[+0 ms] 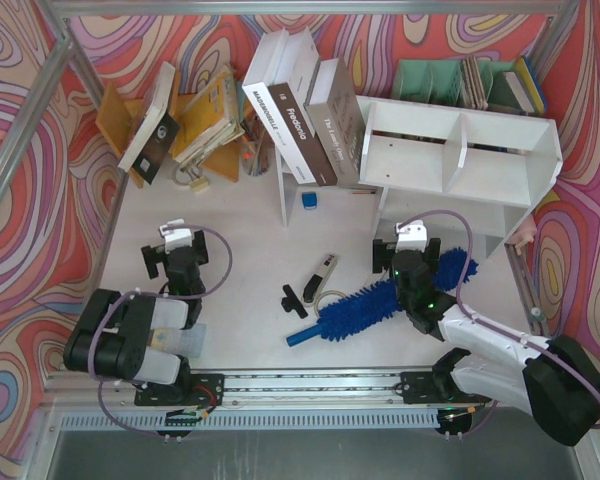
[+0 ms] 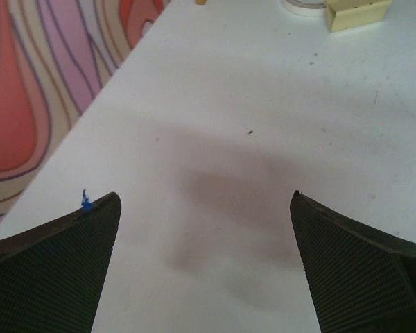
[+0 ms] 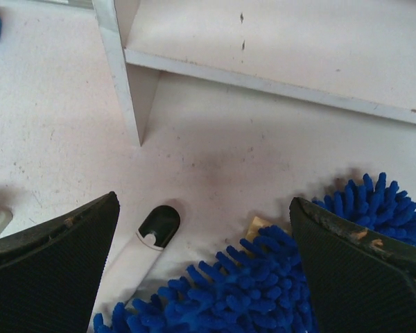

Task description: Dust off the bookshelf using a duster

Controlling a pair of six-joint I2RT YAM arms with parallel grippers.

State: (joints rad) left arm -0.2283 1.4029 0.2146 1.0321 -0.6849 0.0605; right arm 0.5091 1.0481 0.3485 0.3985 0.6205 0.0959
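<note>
The white bookshelf (image 1: 460, 150) stands at the back right, its two compartments split by a divider; its lower board and a leg (image 3: 263, 41) fill the top of the right wrist view. The blue duster (image 1: 380, 300) lies slantwise on the table in front of it, handle toward the near middle. My right gripper (image 1: 407, 252) hovers over the shaggy head (image 3: 263, 291), open, with nothing between its jaws (image 3: 204, 201). My left gripper (image 1: 175, 255) stands open over bare table at the left (image 2: 204, 196), far from the duster.
Large books (image 1: 300, 100) lean against the shelf's left end. A green file rack (image 1: 450, 80) sits behind it, and an orange wooden stand (image 1: 170, 120) with books at the back left. A black-and-white tool (image 3: 149, 239) lies beside the duster. A small blue block (image 1: 309, 201) is mid-table.
</note>
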